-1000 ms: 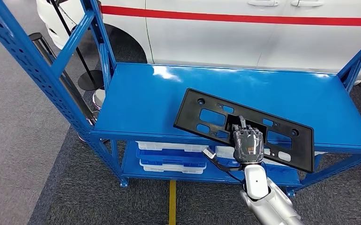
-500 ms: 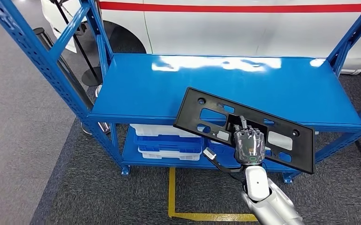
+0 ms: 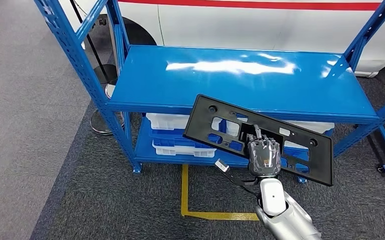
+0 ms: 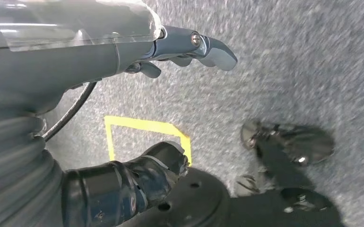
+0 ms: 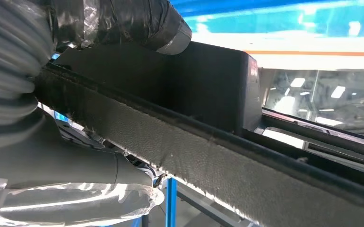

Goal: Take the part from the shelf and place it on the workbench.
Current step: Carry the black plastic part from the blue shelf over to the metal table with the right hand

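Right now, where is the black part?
In the head view the black part is off the blue shelf, held in the right hand in front of the shelf's front edge, right of centre, above the carpet.

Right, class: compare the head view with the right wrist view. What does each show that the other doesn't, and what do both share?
Head view alone: the whole black part with its cut-outs, the yellow floor tape, white trays on the lower shelf, and a white car behind.
Right wrist view alone: the part's rough edge close up, clamped by the thumb.
Both: the right robot hand holding the part, and the blue shelf.
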